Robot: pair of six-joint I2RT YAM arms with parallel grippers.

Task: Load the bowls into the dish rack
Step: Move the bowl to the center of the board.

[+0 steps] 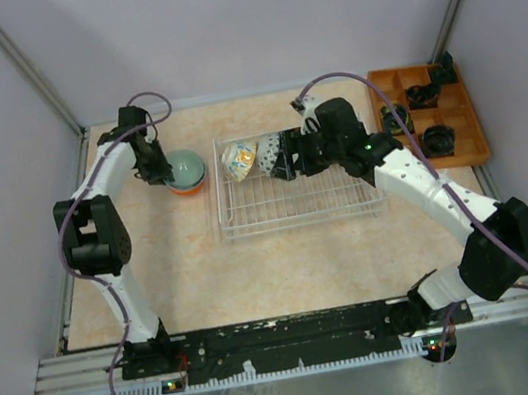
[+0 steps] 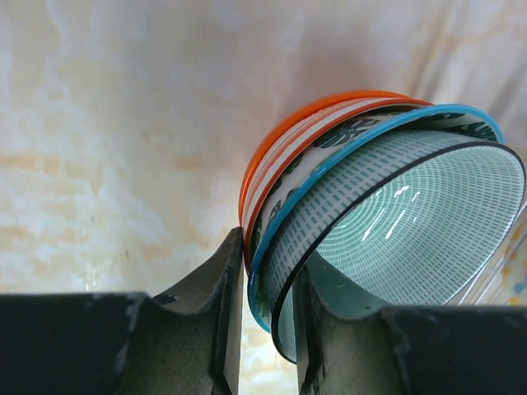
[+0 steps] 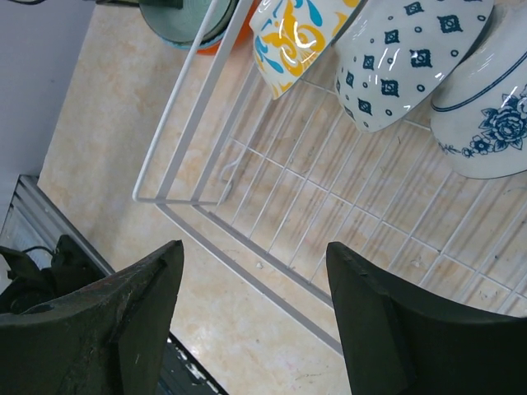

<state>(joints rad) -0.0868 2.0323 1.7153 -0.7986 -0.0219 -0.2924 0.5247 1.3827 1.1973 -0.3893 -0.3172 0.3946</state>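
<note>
- Top external: dish rack (image 1: 304, 221) sits mid-table (image 1: 174, 263). An orange compartment tray (image 1: 460, 114) with black items lies at its 2 o'clock, close beside it.
- Left pincer (image 1: 153, 170) is at the rack's 10 o'clock, just outside its left wall, at a stack of nested bowls (image 1: 184, 170).
- Left wrist: the left pincer is clenched on the stack's rims (image 2: 263, 280), one finger (image 2: 206, 321) outside and the other inside. The stack is tilted, orange outermost, teal-lined innermost.
- Right wrist: right pincer (image 3: 255, 321) is released with nothing between its jaws, and hangs over the rack's grid (image 3: 329, 222).
- Three bowls lean along the rack's 12 o'clock side: yellow-and-blue bowl (image 3: 296, 33), diamond-dotted bowl (image 3: 403, 62), blue-flower bowl (image 3: 486, 123).
</note>
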